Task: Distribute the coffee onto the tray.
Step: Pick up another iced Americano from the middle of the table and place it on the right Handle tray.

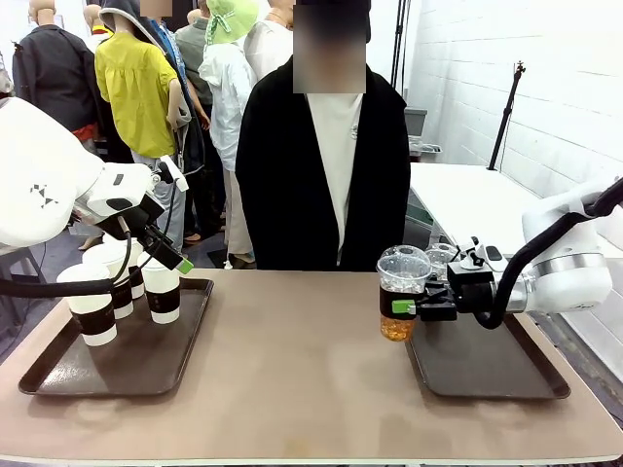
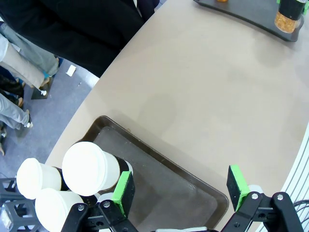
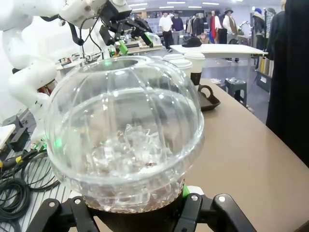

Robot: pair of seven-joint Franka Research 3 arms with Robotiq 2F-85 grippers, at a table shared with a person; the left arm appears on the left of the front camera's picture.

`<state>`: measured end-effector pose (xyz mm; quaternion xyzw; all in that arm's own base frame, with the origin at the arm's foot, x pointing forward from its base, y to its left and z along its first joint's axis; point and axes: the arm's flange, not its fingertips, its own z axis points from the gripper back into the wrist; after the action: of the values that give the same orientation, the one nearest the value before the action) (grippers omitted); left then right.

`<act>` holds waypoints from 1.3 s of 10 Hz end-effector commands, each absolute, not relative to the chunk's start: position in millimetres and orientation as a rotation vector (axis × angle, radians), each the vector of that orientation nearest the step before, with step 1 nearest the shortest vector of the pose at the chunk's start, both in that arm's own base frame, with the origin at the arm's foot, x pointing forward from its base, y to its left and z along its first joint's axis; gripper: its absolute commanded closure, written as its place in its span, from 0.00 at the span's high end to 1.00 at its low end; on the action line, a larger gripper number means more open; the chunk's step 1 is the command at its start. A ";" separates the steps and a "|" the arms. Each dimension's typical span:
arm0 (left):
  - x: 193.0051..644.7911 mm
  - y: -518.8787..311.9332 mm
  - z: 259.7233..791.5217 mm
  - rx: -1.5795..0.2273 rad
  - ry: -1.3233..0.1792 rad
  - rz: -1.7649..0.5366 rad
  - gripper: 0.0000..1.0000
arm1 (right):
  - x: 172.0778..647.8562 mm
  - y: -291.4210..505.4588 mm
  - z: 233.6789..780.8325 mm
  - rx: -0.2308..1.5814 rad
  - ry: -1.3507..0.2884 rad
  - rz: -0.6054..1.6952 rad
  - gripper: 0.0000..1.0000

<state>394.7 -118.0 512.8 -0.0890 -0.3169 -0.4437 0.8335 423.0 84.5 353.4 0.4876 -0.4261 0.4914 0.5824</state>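
Four white-lidded paper coffee cups with black sleeves [image 1: 163,292] stand together on the left tray [image 1: 58,375]. My left gripper [image 1: 167,255] hovers just above them, open. In the left wrist view its green pads [image 2: 124,192] stand wide apart with nothing between them, and the nearest lid [image 2: 89,166] lies beside one pad. My right gripper [image 1: 404,306] is shut on a clear dome-lidded cup of brown iced coffee [image 1: 401,292] at the left edge of the right tray [image 1: 487,375]. That cup's dome [image 3: 125,140] looms close in the right wrist view.
A person in a black jacket [image 1: 282,175] stands at the far side of the table, hands out of sight. Another clear dome-lidded cup [image 1: 440,256] stands behind my right gripper. The brown tabletop [image 1: 302,379] stretches between the two trays.
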 end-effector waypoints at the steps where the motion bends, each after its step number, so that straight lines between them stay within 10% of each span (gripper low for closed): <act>1: 395.4 -116.2 510.5 -0.209 -0.670 -0.937 1.00 | 423.0 90.0 360.3 1.132 -0.992 1.155 0.65; 13: 395.4 -116.2 510.5 -0.209 -0.670 -0.937 1.00 | 464.0 -21.7 294.5 1.035 -1.070 1.122 0.65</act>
<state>394.8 -117.9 512.6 -0.0890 -0.3168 -0.4436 0.8336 456.7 -17.2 293.2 0.4445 -0.4496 0.4661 0.6189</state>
